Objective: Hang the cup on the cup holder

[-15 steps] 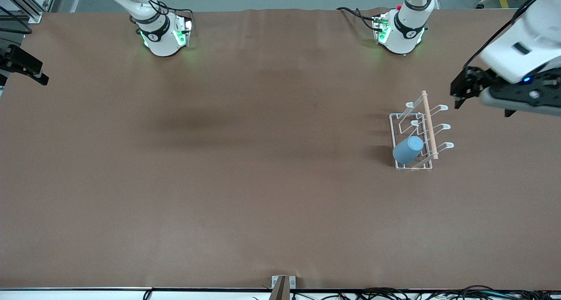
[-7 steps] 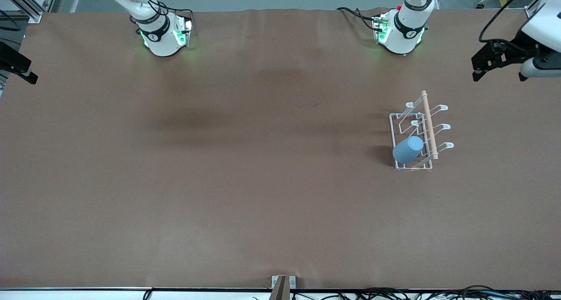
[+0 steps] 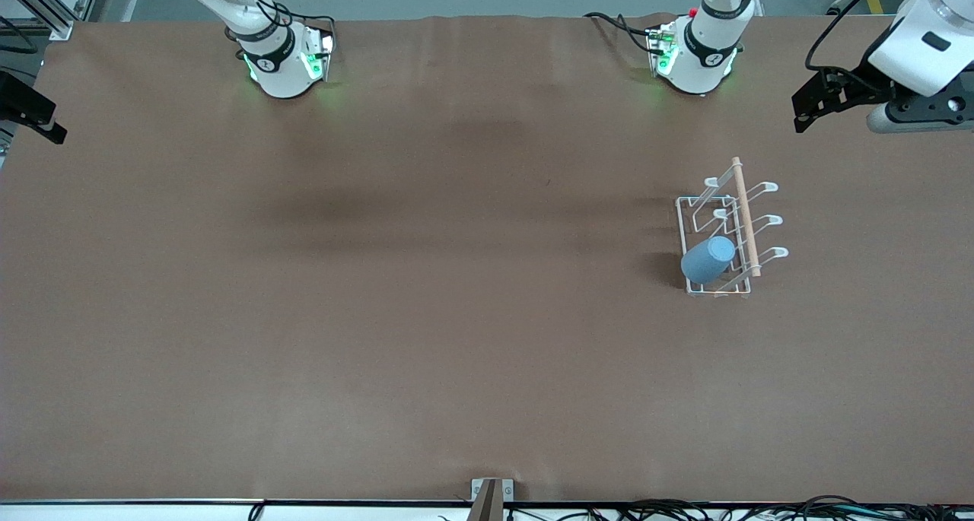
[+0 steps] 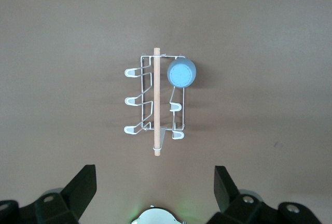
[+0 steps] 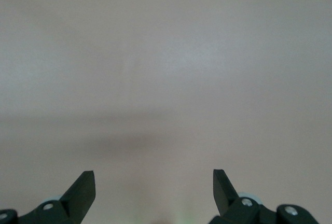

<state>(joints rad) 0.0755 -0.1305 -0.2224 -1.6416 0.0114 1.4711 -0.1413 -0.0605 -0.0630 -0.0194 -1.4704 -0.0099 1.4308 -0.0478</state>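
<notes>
Front view shows a wide table [image 3: 426, 316] covered in a plain brown sheet, faintly creased and shadowed toward the robots' bases. Along its edge nearest the camera run a pale strip and a tangle of black cables [image 3: 761, 509]; a small metal bracket [image 3: 491, 492] sits at the middle of that edge. Grey floor shows past the bases.

The cup holder [image 3: 727, 228] stands toward the left arm's end of the table, its wooden dowel [image 3: 745, 215] running along the top. The cup [image 3: 708, 259] hangs mouth-down on the prong at the rack's end nearest the camera, touching the wire.

The left gripper [image 3: 818, 106] is up in the air over the bare sheet at the left arm's end of the table, well apart from the rack. In the left wrist view its fingers [image 4: 80, 187] are spread wide with nothing between them; the rack [image 4: 154, 101] and cup [image 4: 181, 72] lie ahead of the fingertips, centred between them.

The right arm waits; its gripper [image 3: 34, 114] hangs at the table's edge at the right arm's end. In the right wrist view its fingers [image 5: 83, 190] are likewise spread apart, with only bare surface ahead of them.
</notes>
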